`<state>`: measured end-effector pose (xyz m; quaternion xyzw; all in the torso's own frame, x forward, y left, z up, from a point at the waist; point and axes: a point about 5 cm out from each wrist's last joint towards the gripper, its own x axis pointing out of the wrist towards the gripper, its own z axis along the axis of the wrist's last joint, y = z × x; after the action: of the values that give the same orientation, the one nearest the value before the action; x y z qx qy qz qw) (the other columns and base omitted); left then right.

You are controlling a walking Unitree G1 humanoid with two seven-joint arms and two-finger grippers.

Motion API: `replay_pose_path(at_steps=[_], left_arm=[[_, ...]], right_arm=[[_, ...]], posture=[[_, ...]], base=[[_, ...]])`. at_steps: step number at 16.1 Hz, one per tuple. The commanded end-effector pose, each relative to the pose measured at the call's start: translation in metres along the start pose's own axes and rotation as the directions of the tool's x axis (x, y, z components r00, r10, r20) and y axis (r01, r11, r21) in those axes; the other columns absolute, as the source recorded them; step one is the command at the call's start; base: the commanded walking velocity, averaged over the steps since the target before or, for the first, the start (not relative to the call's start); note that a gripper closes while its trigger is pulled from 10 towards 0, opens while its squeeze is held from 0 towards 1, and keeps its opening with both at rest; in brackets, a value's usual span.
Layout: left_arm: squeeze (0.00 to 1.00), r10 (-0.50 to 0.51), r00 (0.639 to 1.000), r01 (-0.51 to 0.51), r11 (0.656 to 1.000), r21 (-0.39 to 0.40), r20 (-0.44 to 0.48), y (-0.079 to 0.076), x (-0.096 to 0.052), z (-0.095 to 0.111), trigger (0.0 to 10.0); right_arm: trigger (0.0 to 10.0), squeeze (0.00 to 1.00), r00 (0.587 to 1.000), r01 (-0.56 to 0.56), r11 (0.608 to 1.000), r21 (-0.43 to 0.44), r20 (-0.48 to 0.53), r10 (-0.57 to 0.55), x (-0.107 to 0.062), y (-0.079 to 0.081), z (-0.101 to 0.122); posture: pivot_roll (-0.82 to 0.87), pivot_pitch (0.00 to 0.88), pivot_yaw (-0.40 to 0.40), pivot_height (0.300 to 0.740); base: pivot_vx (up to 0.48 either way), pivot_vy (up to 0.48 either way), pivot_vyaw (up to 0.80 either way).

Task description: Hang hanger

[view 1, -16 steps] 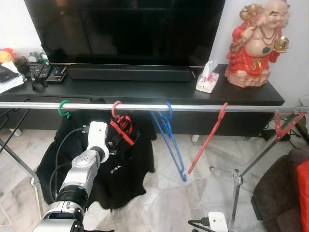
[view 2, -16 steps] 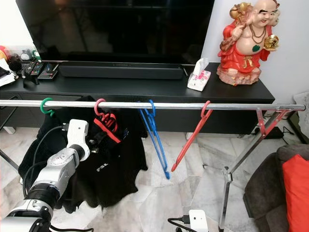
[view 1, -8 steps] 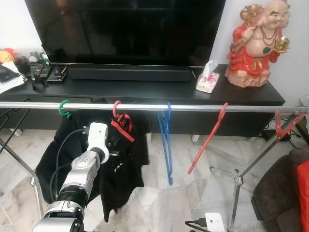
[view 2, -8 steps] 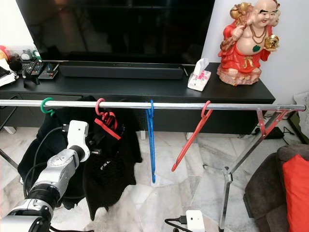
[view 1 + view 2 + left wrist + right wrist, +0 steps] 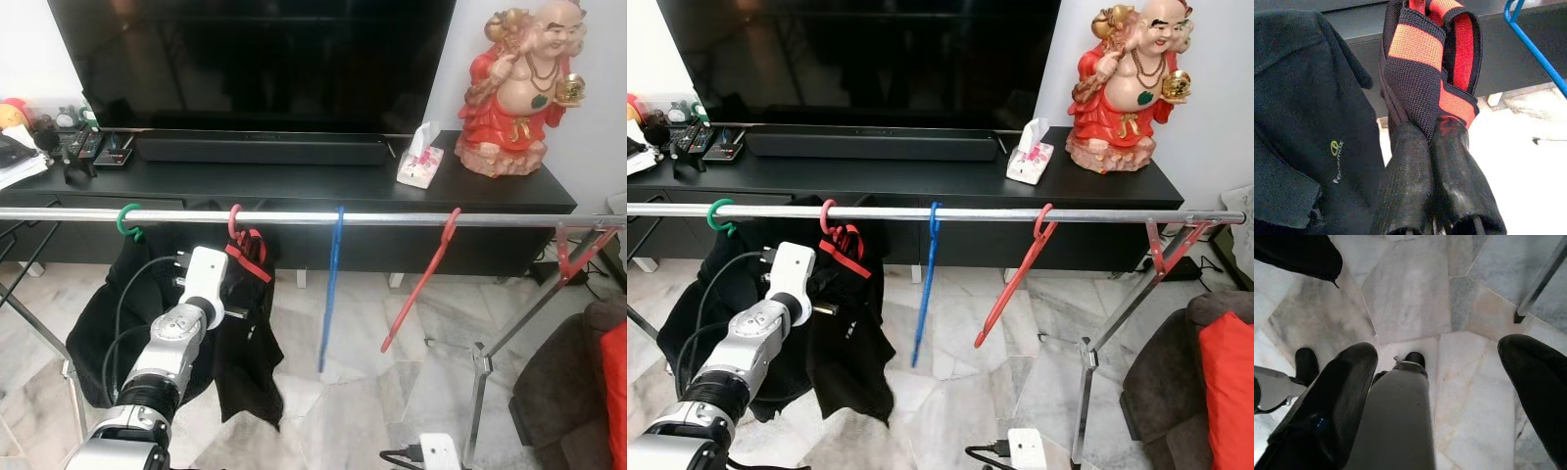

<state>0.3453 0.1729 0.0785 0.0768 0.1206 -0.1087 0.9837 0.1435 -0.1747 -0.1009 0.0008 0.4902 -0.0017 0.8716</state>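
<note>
A red hanger (image 5: 236, 225) hangs by its hook on the steel rail (image 5: 392, 218) and carries a black garment (image 5: 250, 343) with a red-and-black striped collar (image 5: 1435, 58). My left gripper (image 5: 1432, 128) is shut on that collar just below the rail, its arm reaching up from the lower left. Another black garment hangs from a green hook (image 5: 127, 220) to the left. An empty blue hanger (image 5: 331, 284) and an empty red hanger (image 5: 421, 284) hang further right. My right gripper (image 5: 1436, 345) is open, low over the marble floor.
Behind the rail stands a black TV console (image 5: 294, 181) with a soundbar, remotes, a tissue box (image 5: 421, 157) and a red statue (image 5: 519, 88). The rack's legs (image 5: 480, 392) stand on the marble floor. A dark chair with a red cushion (image 5: 1225, 382) is at the right.
The blue hanger has swung from side-on to edge-on. The black garment in my left gripper has turned and now hangs narrower. The gripper stays on the collar.
</note>
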Motion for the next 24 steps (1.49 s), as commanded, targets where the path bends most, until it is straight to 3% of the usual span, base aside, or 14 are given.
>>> replay_pose_path(at_steps=[1, 4, 7, 8, 9, 14, 18, 21, 24], left_arm=[[0.00, 0.007, 0.999, -0.006, 0.999, 0.039, -0.044, 0.000, -0.002, -0.010, 0.0], [0.00, 0.039, 0.999, -0.038, 0.998, 0.051, -0.014, -0.002, -0.004, -0.009, 0.0], [0.00, 0.102, 0.994, -0.102, 0.995, 0.018, 0.031, 0.000, -0.007, -0.008, 0.3], [0.00, 0.112, 0.993, -0.113, 0.994, 0.005, 0.045, 0.000, -0.007, -0.007, 4.3], [0.00, 0.133, 0.989, -0.131, 0.991, -0.038, 0.066, 0.002, -0.009, -0.006, 10.0], [0.00, 0.203, 0.964, -0.191, 0.978, -0.084, 0.172, 0.007, -0.015, 0.006, 10.0], [0.00, 0.208, 0.955, -0.194, 0.977, -0.086, 0.209, 0.004, -0.025, 0.004, 10.0], [0.00, 0.214, 0.955, -0.200, 0.976, -0.089, 0.204, 0.005, -0.027, 0.002, 10.0], [0.00, 0.128, 0.985, -0.126, 0.992, -0.023, 0.117, -0.003, -0.026, -0.009, 10.0]], right_arm=[[10.0, 0.00, 1.000, 0.007, 1.000, 0.005, -0.011, -0.007, -0.002, -0.006, -0.005], [10.0, 0.00, 1.000, 0.011, 1.000, 0.005, -0.016, -0.010, -0.003, -0.011, -0.007], [10.0, 0.00, 1.000, 0.004, 1.000, 0.004, -0.017, -0.004, -0.002, -0.006, -0.007], [10.0, 0.00, 1.000, 0.001, 1.000, 0.004, -0.015, 0.000, -0.002, -0.003, -0.006], [10.0, 0.00, 1.000, -0.005, 1.000, 0.002, -0.013, 0.005, -0.001, 0.003, -0.005], [10.0, 0.00, 1.000, -0.013, 1.000, -0.002, -0.007, 0.013, 0.001, 0.013, -0.001], [10.0, 0.00, 1.000, -0.005, 1.000, -0.003, 0.010, 0.005, 0.002, 0.006, 0.008], [10.0, 0.00, 1.000, 0.002, 1.000, -0.003, 0.010, -0.002, 0.002, -0.002, 0.007], [10.0, 0.00, 1.000, 0.005, 1.000, -0.002, -0.003, -0.005, -0.001, -0.010, 0.001]], posture=[[-0.02, 0.000, -0.026, 0.740], [-0.02, 0.000, -0.025, 0.740], [-0.02, 0.000, -0.026, 0.740], [-0.02, 0.000, -0.026, 0.740], [-0.02, 0.000, -0.026, 0.740], [-0.02, 0.000, -0.028, 0.740], [-0.02, 0.000, -0.028, 0.740], [-0.02, 0.000, -0.028, 0.740], [-0.02, 0.000, -0.027, 0.740]], base=[[0.000, 0.000, 0.00], [0.000, 0.000, 0.00], [0.000, 0.000, 0.00], [0.000, 0.000, 0.00], [0.000, 0.000, 0.00], [0.000, 0.000, 0.00], [0.000, 0.000, 0.00], [0.000, 0.000, 0.00], [0.000, 0.000, 0.00]])
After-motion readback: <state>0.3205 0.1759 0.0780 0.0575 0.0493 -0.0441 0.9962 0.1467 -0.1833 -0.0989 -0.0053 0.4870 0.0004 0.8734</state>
